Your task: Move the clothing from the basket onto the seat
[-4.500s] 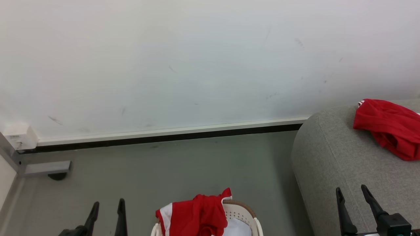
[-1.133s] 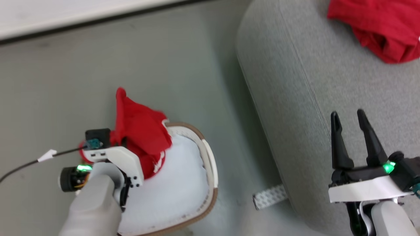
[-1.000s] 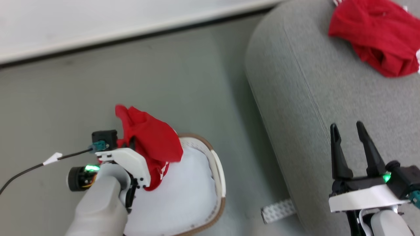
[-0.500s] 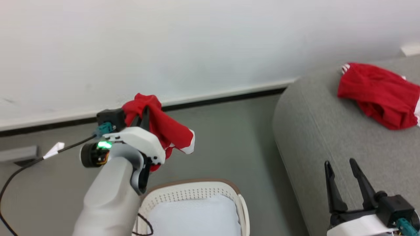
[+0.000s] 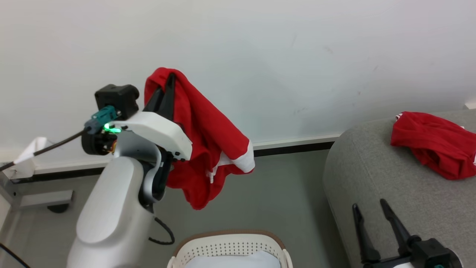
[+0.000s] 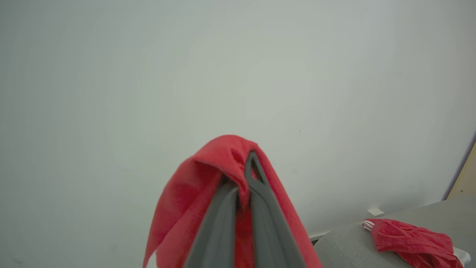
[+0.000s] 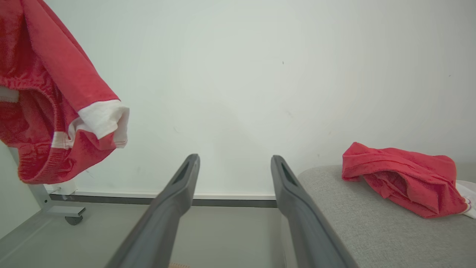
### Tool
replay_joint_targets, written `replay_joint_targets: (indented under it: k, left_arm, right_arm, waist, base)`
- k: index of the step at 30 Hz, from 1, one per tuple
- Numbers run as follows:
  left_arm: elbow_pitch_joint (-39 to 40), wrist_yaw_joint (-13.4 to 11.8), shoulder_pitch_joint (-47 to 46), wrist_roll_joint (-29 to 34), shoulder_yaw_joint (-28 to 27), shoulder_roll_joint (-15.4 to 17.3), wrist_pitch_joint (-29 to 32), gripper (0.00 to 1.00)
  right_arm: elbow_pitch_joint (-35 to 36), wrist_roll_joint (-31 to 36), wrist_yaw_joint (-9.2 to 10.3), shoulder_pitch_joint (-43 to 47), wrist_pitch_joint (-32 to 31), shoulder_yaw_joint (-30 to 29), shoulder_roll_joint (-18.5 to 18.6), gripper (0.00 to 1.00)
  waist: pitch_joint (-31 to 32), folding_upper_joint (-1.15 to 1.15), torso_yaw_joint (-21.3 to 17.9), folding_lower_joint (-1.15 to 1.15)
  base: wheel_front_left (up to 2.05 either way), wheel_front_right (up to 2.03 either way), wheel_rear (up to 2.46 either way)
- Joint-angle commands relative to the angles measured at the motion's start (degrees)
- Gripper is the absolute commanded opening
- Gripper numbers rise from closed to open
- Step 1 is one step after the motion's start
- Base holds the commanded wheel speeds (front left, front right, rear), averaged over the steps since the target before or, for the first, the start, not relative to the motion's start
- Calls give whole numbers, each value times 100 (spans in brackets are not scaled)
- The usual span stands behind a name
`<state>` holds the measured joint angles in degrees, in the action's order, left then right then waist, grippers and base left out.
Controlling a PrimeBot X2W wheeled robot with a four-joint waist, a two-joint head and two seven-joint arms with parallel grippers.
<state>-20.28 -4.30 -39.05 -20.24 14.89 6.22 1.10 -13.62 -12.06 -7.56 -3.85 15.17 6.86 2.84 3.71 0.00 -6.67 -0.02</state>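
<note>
From the head we see our left tool (image 5: 165, 87) pinched tight on a bright-red garment with white trim (image 5: 208, 141), raised before the white wall (image 5: 297, 56), higher than the cream perforated plastic basket (image 5: 230, 246). Grey floor (image 5: 290, 193) parts the basket from the large grey fabric seat (image 5: 372, 178), where a second red garment (image 5: 435, 145) lies crumpled. The left wrist shows cloth draped over closed fingers. The right wrist shows our right tool (image 7: 235, 158) spread wide, empty.

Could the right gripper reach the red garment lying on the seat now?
Probably yes: the right gripper, open, hovers near the seat, only bare grey fabric between it and the garment.
</note>
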Motion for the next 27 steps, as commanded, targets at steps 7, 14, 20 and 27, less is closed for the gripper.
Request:
replay_joint_targets:
  k: [7, 14, 20, 27]
  left_arm:
    - [1440, -208, 502, -8, 44, 212, 615, 0]
    - [1974, -311, 720, -47, 101, 218, 825, 0]
    - [2240, -330, 816, -105, 203, 135, 905, 0]
    - [2403, -349, 812, -153, 352, 48, 985, 0]
  right_arm:
    - [207, 232, 15, 264, -4, 540, 26, 100]
    - [508, 400, 15, 194, -4, 1112, 303, 100]
    - [1020, 467, 15, -97, -51, 1619, 597, 100]
    - [1218, 610, 15, -743, -262, 2082, 786, 100]
  waist:
    - [160, 0, -47, 2]
    - [141, 0, -83, 2]
    - [125, 0, -88, 2]
    - [92, 0, -32, 2]
  base:
    - [0, 0, 0]
    - [0, 0, 0]
    - [0, 0, 0]
    - [0, 0, 0]
